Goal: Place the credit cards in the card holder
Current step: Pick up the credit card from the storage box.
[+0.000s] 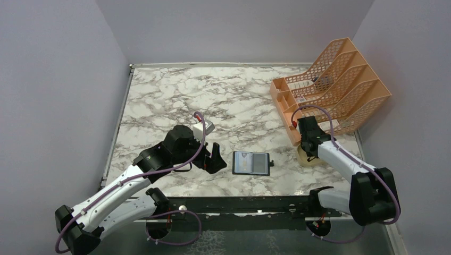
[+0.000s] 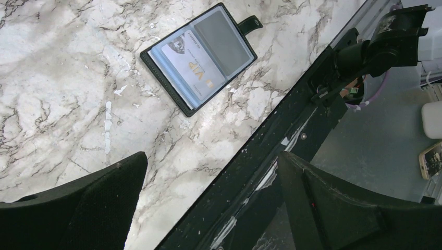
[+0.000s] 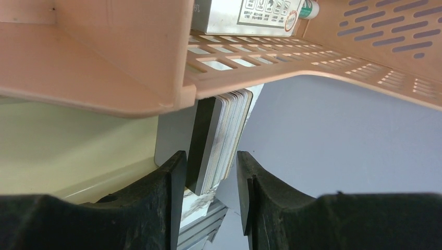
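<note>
— How far along is it?

— Barely started, I'd judge. The holder [image 2: 221,36] lies opened flat on the surface [image 1: 239,106], near the front edge between the two arms, with its snap tab out to one side. One card [image 2: 190,65], pale with VIP lettering, sits in one page. The sleeve on the other page looks empty.

— And the rest of them?

— A stack [image 3: 224,125] stands on edge far over on the right, just under the lip of the rack [image 1: 340,79] and by the dish [image 1: 302,158], well apart from the holder. I cannot tell what it rests on.

— Is anything holding it?

— The right tool [image 3: 211,154] sits astride it, half spread, with one finger on each face. A sliver of gap shows on one side, so I wouldn't call it a pinch.

— The left one?

— The left tool [image 2: 212,156] hovers beside the holder, spread wide, with nothing in it.

— So what's left?

— Nearly everything: grip a card from the stack, carry it across, slide it into a sleeve, and repeat. The edges in the stack are too fine to count.
</note>
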Action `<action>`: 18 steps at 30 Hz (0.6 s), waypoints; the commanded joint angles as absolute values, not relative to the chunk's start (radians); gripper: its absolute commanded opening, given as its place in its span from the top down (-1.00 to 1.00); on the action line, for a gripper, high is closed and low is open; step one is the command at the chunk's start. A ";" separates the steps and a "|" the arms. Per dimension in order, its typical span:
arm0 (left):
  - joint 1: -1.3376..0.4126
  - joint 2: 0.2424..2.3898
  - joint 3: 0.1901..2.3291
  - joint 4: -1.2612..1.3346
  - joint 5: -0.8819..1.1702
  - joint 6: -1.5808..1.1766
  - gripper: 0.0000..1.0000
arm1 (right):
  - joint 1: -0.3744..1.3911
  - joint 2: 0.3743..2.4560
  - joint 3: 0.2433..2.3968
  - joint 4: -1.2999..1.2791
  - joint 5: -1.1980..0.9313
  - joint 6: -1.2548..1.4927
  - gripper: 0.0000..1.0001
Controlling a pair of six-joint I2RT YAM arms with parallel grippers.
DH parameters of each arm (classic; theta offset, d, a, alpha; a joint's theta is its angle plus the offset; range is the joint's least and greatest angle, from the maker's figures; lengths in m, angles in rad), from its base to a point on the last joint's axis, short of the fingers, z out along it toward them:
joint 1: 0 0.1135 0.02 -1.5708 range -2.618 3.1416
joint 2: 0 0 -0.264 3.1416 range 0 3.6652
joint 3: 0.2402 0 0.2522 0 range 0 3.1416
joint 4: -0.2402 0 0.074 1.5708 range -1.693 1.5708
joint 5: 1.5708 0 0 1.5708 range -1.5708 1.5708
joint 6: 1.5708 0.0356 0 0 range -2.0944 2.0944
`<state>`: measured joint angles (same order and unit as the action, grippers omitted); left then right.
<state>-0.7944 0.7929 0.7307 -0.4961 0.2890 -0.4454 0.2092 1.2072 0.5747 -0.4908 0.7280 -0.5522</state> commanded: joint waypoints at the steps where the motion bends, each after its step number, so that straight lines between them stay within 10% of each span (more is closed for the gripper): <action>1: -0.804 0.780 0.742 -0.495 0.264 -0.439 -0.98 | 0.199 1.238 0.578 -0.448 0.761 -0.569 0.20; 18: -0.816 0.758 0.744 -0.502 0.236 -0.442 -0.98 | 0.158 1.270 0.569 -0.386 0.773 -0.611 0.18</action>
